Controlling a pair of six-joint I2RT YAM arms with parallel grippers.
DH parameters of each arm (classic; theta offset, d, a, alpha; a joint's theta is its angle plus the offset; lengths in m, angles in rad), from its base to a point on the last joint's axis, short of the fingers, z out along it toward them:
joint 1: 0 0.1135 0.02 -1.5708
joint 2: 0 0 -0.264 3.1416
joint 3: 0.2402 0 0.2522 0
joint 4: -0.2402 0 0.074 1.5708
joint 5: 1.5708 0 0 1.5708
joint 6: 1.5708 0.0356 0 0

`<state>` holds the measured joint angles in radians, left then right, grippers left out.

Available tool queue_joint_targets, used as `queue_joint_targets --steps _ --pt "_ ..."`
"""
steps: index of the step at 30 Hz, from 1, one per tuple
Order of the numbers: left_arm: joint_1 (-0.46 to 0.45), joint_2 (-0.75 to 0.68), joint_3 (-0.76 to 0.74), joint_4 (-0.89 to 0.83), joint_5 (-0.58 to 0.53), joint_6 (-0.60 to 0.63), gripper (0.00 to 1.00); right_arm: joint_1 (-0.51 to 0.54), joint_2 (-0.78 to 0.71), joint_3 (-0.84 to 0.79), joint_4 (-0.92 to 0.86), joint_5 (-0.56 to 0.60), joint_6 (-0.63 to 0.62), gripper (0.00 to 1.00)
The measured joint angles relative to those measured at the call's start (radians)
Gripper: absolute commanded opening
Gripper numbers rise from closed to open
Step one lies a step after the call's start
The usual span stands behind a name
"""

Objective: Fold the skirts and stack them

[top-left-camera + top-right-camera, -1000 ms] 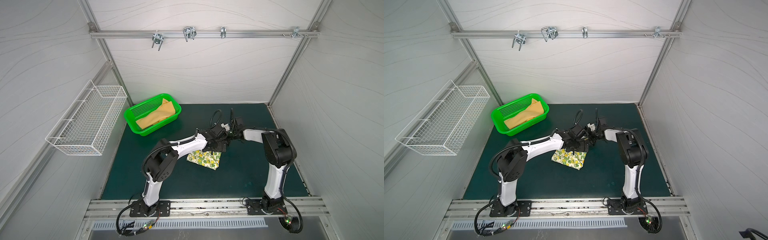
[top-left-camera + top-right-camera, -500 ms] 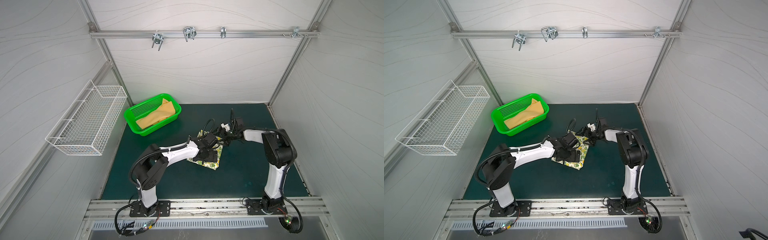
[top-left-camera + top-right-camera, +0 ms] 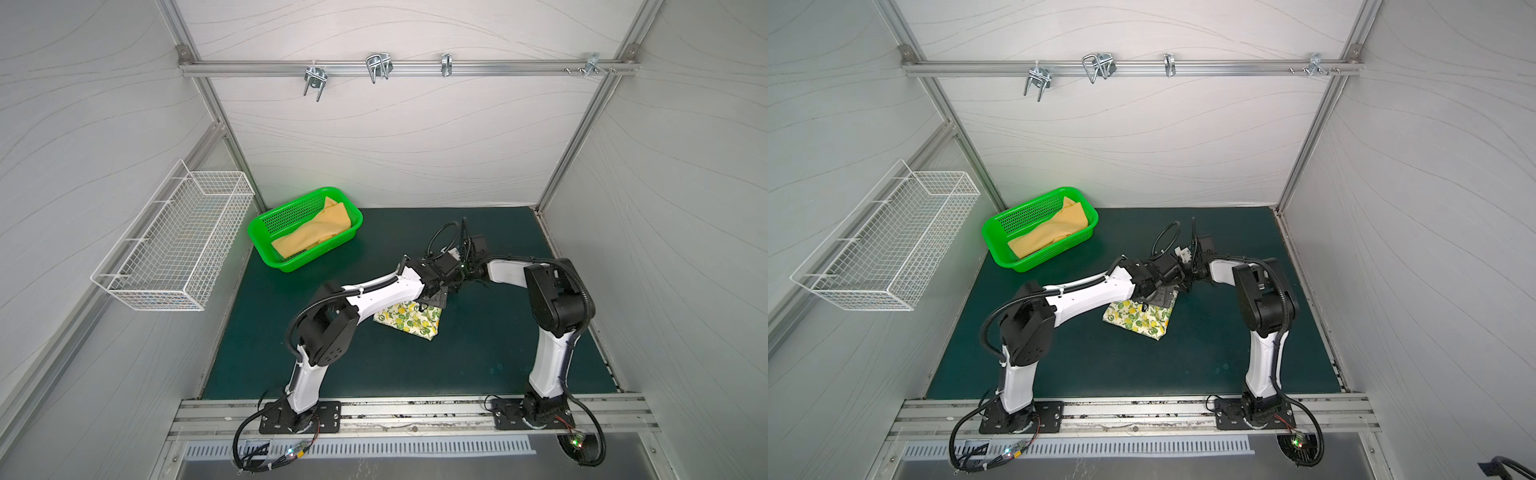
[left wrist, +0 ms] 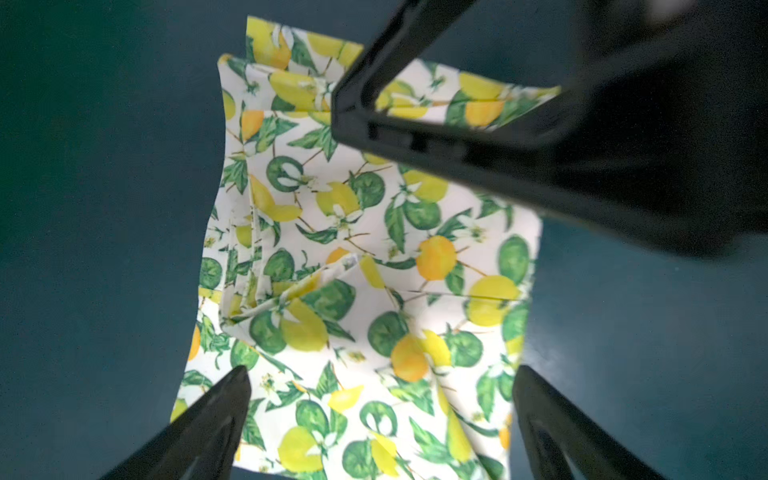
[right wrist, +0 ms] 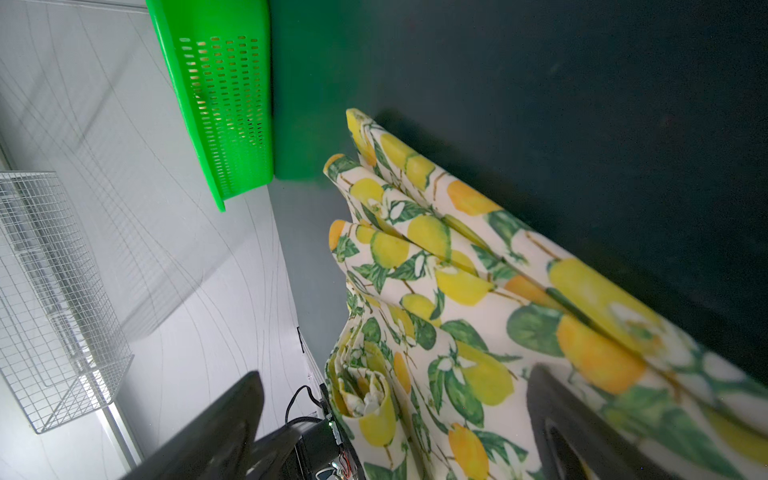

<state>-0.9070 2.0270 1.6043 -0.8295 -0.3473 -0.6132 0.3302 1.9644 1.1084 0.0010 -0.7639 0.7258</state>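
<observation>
- Dark green mat carries everything.
- Green basket, at the far left corner, holds the mustard skirt.
- Lemon-print skirt lies folded mid-mat.
- Left gripper and right gripper hover at it, jaws spread wide.

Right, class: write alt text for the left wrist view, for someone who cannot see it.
A folded lemon-print skirt lies on a dark green mat, seen from above and framed by the open left gripper. A black part of the right arm crosses over one end of the skirt.
</observation>
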Motion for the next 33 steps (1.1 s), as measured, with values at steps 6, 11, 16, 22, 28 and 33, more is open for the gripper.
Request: queue_joint_targets --steps 6,11,16,22,28,33 --pt "0.026 0.057 -0.014 -0.014 -0.006 0.000 0.99 0.000 0.000 -0.002 0.003 0.000 0.000 0.99" --pt "0.047 0.049 -0.070 0.020 0.006 -0.003 0.99 0.000 0.000 -0.002 0.003 0.000 0.000 0.99" --pt "0.068 -0.027 -0.195 0.091 0.033 -0.019 0.99 -0.001 0.000 -0.003 0.005 0.000 0.000 0.99" --pt "0.085 -0.133 -0.365 0.175 0.061 -0.049 0.99 -0.001 0.000 -0.005 0.010 -0.001 0.000 0.99" --pt "0.088 -0.201 -0.487 0.280 0.077 -0.083 0.99 -0.003 0.000 -0.009 0.018 -0.005 0.000 0.99" --pt "0.090 -0.257 -0.573 0.339 0.080 -0.102 0.99 -0.006 0.000 -0.012 0.023 -0.008 0.000 0.99"
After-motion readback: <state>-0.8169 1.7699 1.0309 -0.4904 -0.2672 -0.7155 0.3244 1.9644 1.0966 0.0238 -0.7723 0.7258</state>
